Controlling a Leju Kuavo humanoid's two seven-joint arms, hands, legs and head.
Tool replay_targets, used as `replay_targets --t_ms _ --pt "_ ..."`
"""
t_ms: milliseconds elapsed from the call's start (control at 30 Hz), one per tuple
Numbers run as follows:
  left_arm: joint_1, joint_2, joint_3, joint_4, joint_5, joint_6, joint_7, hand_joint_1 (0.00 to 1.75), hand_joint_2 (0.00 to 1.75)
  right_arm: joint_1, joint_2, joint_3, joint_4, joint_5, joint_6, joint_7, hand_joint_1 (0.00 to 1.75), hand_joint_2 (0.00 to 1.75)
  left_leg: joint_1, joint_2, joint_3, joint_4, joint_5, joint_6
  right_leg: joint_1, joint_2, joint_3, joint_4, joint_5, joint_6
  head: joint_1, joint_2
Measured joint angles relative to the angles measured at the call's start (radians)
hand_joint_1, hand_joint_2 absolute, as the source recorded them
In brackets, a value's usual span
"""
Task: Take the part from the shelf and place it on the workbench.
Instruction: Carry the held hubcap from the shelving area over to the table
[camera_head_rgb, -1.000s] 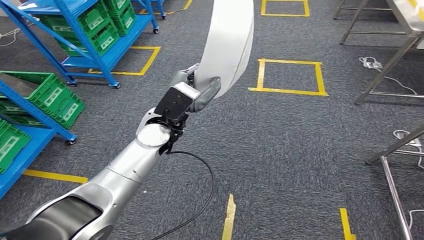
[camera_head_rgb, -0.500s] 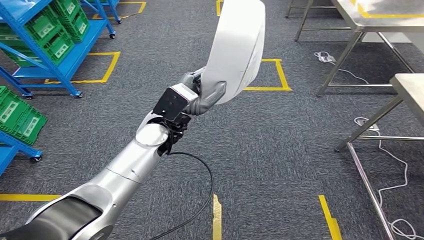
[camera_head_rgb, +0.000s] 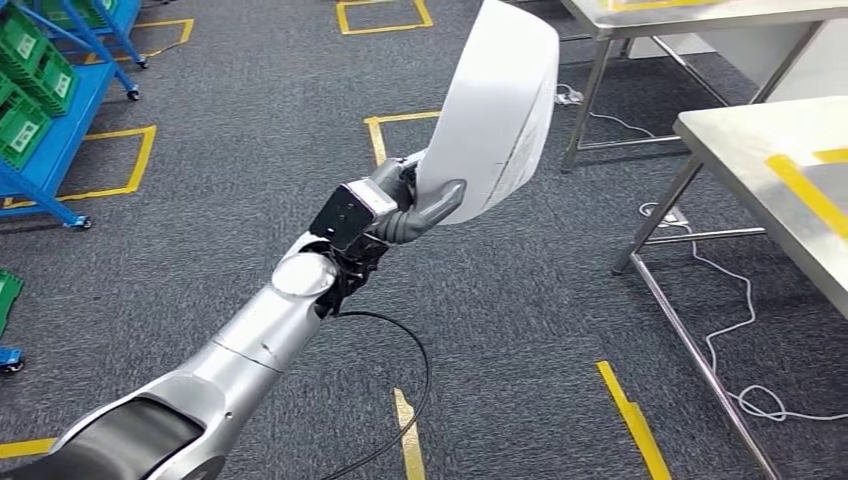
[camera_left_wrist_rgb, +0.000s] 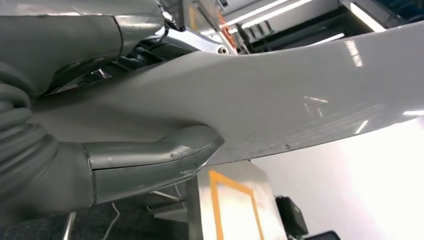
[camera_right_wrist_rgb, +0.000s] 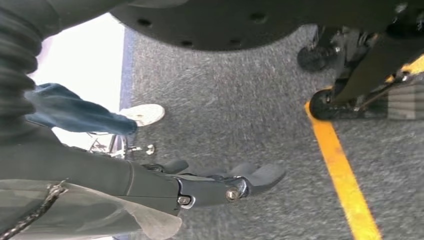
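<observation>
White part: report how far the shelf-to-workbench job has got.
Done: the white part is off the blue shelf, which stands away at the left. In hand: the left hand grips it by its lower end, above the carpet; the right hand hangs with nothing in it, fingers loosely extended. Left: setting it on the steel workbench at the right.

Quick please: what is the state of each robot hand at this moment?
Left robot hand: holding the white part, thumb pressed on its face.
Right robot hand: open, holding nothing, hanging above the carpet.
</observation>
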Motion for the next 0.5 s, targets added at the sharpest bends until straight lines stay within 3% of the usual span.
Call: replay_targets --t_ms 67,100,133,167,200,267,333,400,433,500 --pt "0.003 0.004 0.000 0.001 0.000 -0.004 0.000 1.75 1.75 -0.002 0.000 0.000 0.000 0.001 0.001 0.000 0.00 1.75 0.002 -0.038 -0.063 0.132 -0.057 0.000 0.002 0.023 0.001 0.000 -0.001 -0.006 -0.001 0.000" --pt "0.006 0.006 0.000 0.003 -0.001 -0.008 0.000 1.75 1.75 -0.002 0.000 0.000 0.000 0.002 0.001 -0.001 0.00 1.75 0.001 -0.044 -0.093 0.186 -0.070 0.002 0.004 0.037 0.002 0.000 -0.001 -0.007 -0.001 0.000" --pt "0.007 0.007 0.000 0.004 -0.002 -0.014 0.000 1.75 1.75 -0.002 0.000 -0.001 0.000 0.003 0.001 -0.001 0.00 1.75 0.001 -0.047 -0.109 0.209 -0.065 0.006 0.005 0.050 0.004 0.000 -0.001 -0.008 -0.001 0.000" --pt "0.008 0.007 0.000 0.005 -0.004 -0.021 0.000 1.75 1.75 -0.001 0.000 -0.002 0.000 0.005 0.002 -0.001 0.00 1.75 0.000 -0.050 -0.109 0.194 -0.040 0.011 0.007 0.064 0.006 0.000 -0.001 -0.008 -0.001 0.000" --pt "0.008 0.007 0.000 0.005 -0.006 -0.027 0.001 1.75 1.75 -0.001 0.000 -0.003 0.000 0.008 0.003 -0.002 0.00 1.75 -0.001 -0.057 -0.092 0.146 -0.001 0.017 0.007 0.078 0.008 0.000 -0.001 -0.008 -0.001 0.000" --pt "0.006 0.007 -0.001 0.006 -0.009 -0.037 0.001 1.75 1.75 -0.002 0.002 -0.005 0.000 0.012 0.006 -0.002 0.00 1.75 -0.002 -0.099 -0.045 0.023 0.070 0.029 0.006 0.103 0.009 0.001 -0.001 -0.006 0.000 0.000" --pt "0.004 0.006 -0.004 0.007 -0.010 -0.043 0.001 1.75 1.75 -0.003 0.005 -0.008 0.000 0.014 0.007 -0.002 0.00 1.75 -0.003 -0.129 -0.018 -0.047 0.087 0.032 0.003 0.123 0.001 0.001 0.003 0.000 -0.002 0.000" --pt "0.004 -0.001 -0.010 0.008 -0.011 -0.046 0.001 1.75 1.75 -0.001 0.007 -0.010 0.000 0.015 0.008 -0.002 0.00 1.75 -0.004 -0.118 -0.010 -0.065 0.083 0.032 -0.001 0.137 -0.007 -0.003 0.008 0.012 -0.004 0.000" --pt "0.004 -0.005 -0.014 0.009 -0.011 -0.047 0.001 1.75 1.75 0.002 0.007 -0.011 0.001 0.015 0.007 -0.002 0.00 1.75 -0.002 -0.108 -0.007 -0.072 0.086 0.034 -0.001 0.126 -0.012 -0.002 0.007 0.017 -0.004 0.000" --pt "0.002 -0.011 -0.020 0.011 -0.011 -0.049 0.000 1.75 1.75 0.001 0.008 -0.014 0.001 0.016 0.006 -0.002 0.00 1.75 0.000 -0.084 0.000 -0.087 0.094 0.040 0.003 0.072 -0.038 0.044 -0.025 0.024 0.000 0.000"
